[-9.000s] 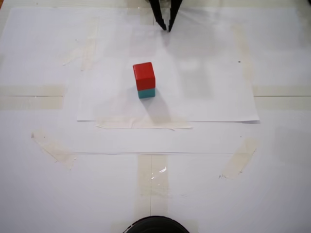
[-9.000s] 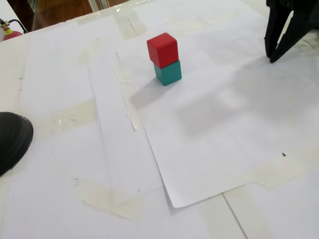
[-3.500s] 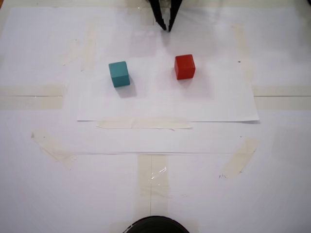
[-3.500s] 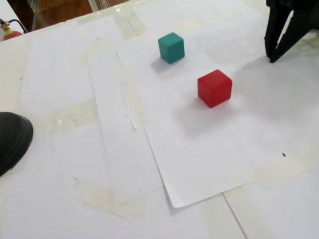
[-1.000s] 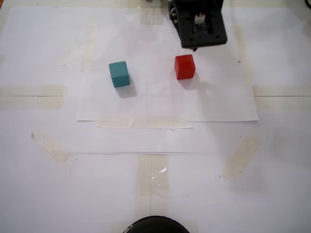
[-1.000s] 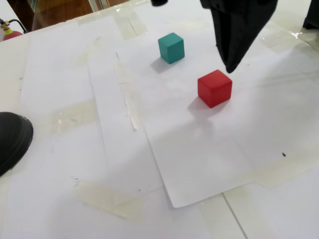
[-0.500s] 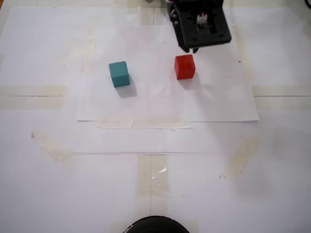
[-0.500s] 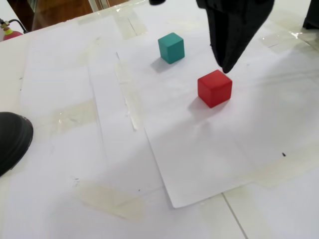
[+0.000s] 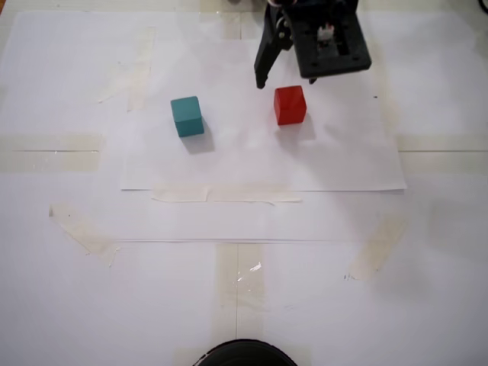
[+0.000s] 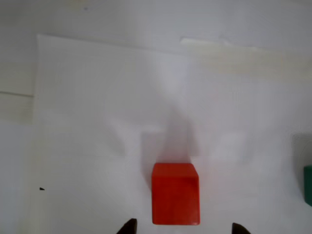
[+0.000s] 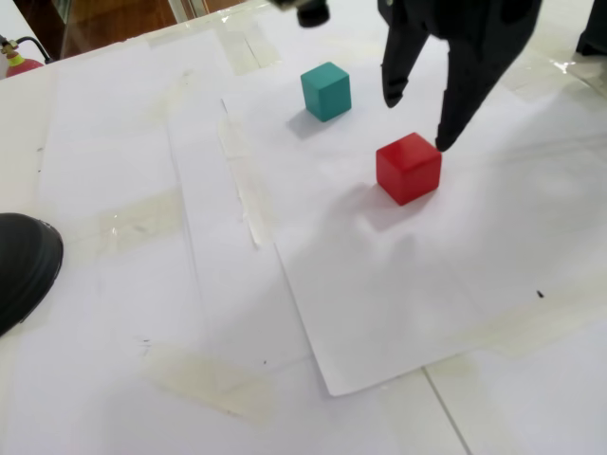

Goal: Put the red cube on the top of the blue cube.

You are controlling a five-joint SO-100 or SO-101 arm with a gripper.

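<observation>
Toward the far edge of the table (image 9: 69, 305), on a loose white paper sheet (image 9: 335, 164) taped over more paper, the red cube (image 9: 290, 105) sits flat on its own. Blue cube (image 9: 187, 116), teal in colour, rests on the same sheet well apart from it, to its left in a fixed view, nothing on top of either. Black pincer (image 11: 417, 121) hangs just above and behind the red cube, fingers spread wide and holding nothing; one fingertip (image 11: 443, 142) is close beside the cube's top far edge, the other (image 11: 392, 98) reaches out toward the teal side. Wrist view: red cube (image 10: 175, 193) centred low between the two dark tips at the bottom edge, not touching either; a sliver of the blue cube (image 10: 307, 185) shows at the right edge. Tape strips (image 9: 225, 196) hold the sheets down. Dark rounded object (image 11: 24, 265) at the table's near edge.
</observation>
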